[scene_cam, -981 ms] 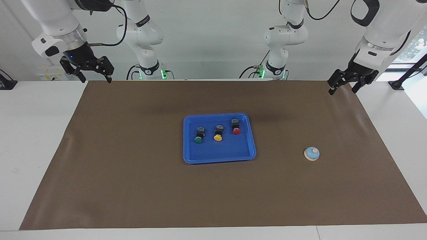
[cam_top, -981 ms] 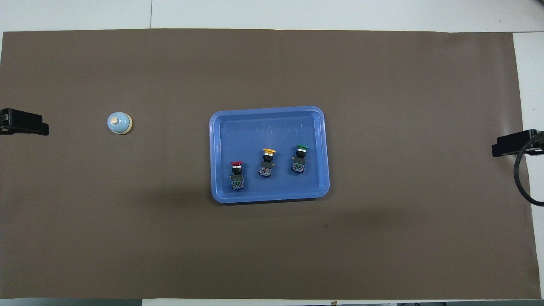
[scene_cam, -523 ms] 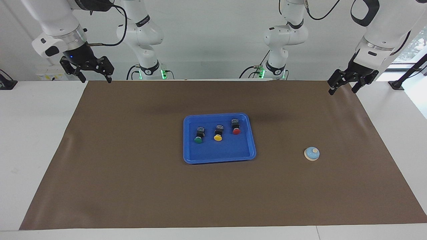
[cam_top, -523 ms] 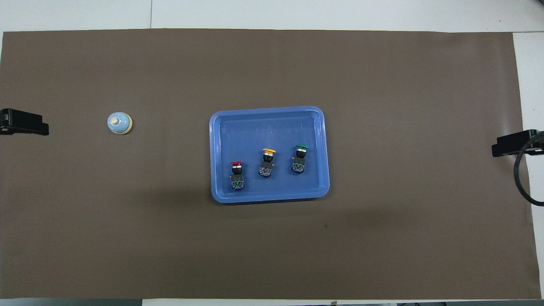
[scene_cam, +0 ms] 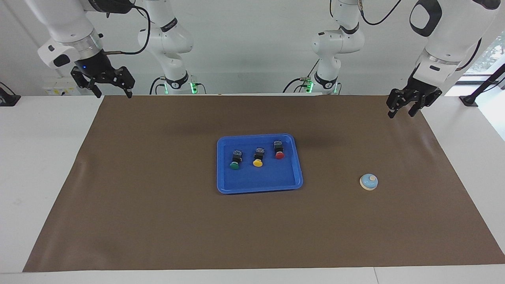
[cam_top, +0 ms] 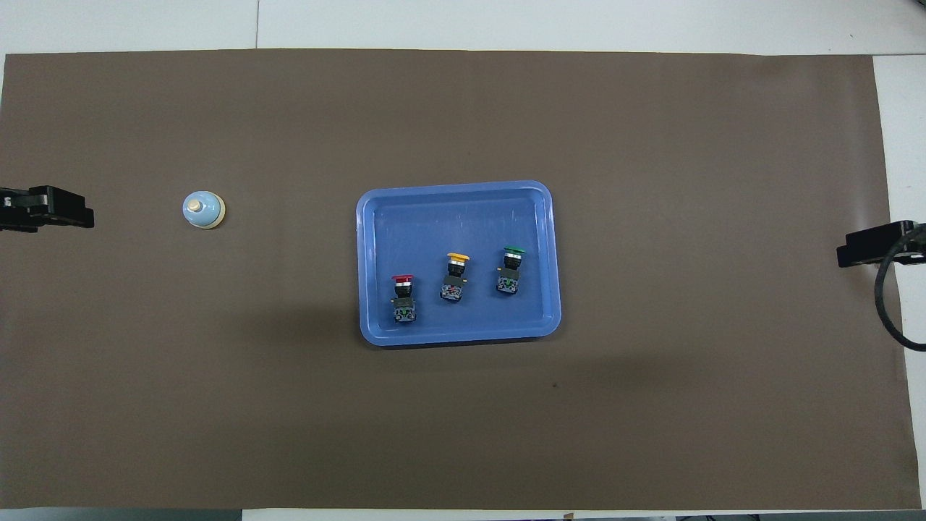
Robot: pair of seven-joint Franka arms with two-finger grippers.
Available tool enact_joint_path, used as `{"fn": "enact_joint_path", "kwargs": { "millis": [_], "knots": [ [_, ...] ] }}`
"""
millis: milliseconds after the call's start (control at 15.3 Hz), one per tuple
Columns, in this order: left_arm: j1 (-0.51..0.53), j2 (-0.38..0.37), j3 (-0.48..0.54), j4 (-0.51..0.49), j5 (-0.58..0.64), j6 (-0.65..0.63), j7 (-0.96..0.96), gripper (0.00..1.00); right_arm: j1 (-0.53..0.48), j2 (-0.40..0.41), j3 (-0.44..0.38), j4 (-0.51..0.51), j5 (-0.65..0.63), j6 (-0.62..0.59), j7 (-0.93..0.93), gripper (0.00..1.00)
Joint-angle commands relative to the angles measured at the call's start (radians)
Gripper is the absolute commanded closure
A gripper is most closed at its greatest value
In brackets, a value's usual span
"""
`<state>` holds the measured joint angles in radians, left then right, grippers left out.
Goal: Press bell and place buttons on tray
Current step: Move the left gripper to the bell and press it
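Observation:
The blue tray [scene_cam: 260, 188] [cam_top: 463, 334] lies mid-table on the brown mat. Three buttons lie in it in a row, in the half nearer the robots: green [scene_cam: 234, 165] [cam_top: 514, 252], yellow [scene_cam: 257, 163] [cam_top: 456, 257] and red [scene_cam: 279, 155] [cam_top: 402, 278]. The pale blue bell [scene_cam: 369, 182] [cam_top: 203, 210] stands on the mat toward the left arm's end. My left gripper [scene_cam: 400, 115] [cam_top: 47, 217] hangs over the mat's corner at that end, apart from the bell, its fingertips still well apart and empty. My right gripper [scene_cam: 113, 94] [cam_top: 868, 246] waits open over the mat's edge at its own end.
The brown mat [scene_cam: 158, 221] covers most of the white table [scene_cam: 39, 157]. Both arm bases [scene_cam: 177, 81] stand at the robots' edge of the table. A black cable [cam_top: 886, 304] loops beside the right gripper.
The left gripper has shifted slightly inward over the mat and its fingers have drawn closer together. The right arm, tray, buttons and bell have not moved.

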<state>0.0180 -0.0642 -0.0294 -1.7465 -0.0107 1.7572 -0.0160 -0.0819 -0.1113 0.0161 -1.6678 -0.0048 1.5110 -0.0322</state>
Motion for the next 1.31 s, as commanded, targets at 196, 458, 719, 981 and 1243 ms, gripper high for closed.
{"fn": "enact_joint_path", "kwargs": {
  "millis": [196, 458, 719, 981, 1243],
  "knots": [
    [-0.007, 0.171, 0.008, -0.051, 0.014, 0.238, -0.024, 1.0, -0.013, -0.011, 0.01, -0.01, -0.004, -0.006, -0.023, 0.0],
    [0.002, 0.286, 0.008, -0.054, 0.014, 0.373, -0.022, 1.0, -0.013, -0.011, 0.01, -0.009, -0.004, -0.006, -0.023, 0.0],
    [-0.006, 0.34, 0.008, -0.1, 0.014, 0.496, -0.022, 1.0, -0.013, -0.011, 0.01, -0.01, -0.004, -0.006, -0.023, 0.0],
    [-0.01, 0.368, 0.009, -0.117, 0.014, 0.519, -0.027, 1.0, -0.013, -0.011, 0.01, -0.01, -0.004, -0.006, -0.023, 0.0],
    [-0.01, 0.373, 0.01, -0.154, 0.014, 0.562, -0.028, 1.0, -0.013, -0.011, 0.01, -0.01, -0.004, -0.006, -0.023, 0.0]
  ]
}}
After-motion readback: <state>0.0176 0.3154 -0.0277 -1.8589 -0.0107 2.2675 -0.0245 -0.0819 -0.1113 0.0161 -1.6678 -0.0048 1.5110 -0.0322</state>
